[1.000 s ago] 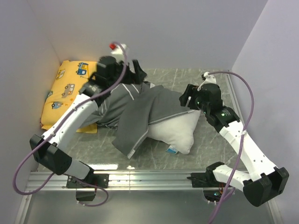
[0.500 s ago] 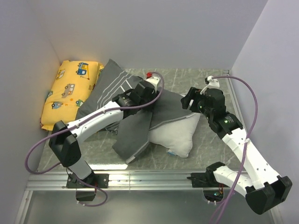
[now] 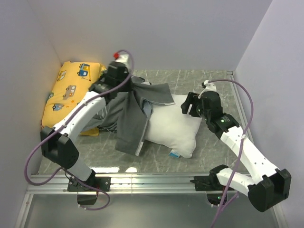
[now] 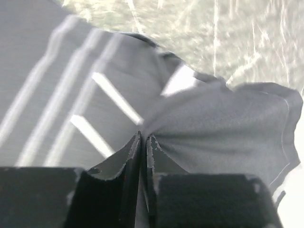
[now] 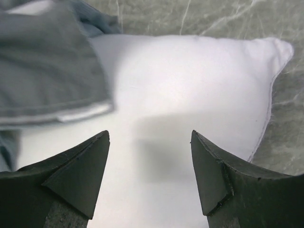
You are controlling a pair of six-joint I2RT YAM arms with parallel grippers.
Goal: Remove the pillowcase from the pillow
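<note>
- Left gripper (image 4: 142, 138) pinched on a pillowcase (image 3: 129, 122) fold; cover bunched over left end of pillow (image 3: 173, 129).
- Right gripper (image 5: 149, 140) apart above bare pillow.
- We judge fabric limp, light (slides easily); grip hems.

Yellow cushion (image 3: 66, 95) with cartoon cars sits in the far left corner of the grey marbled table (image 3: 204, 80), snug against the left wall (image 3: 23, 71). A metal rail (image 3: 156, 182) runs along the table's near edge; pale walls (image 3: 166, 33) close its other sides.
</note>
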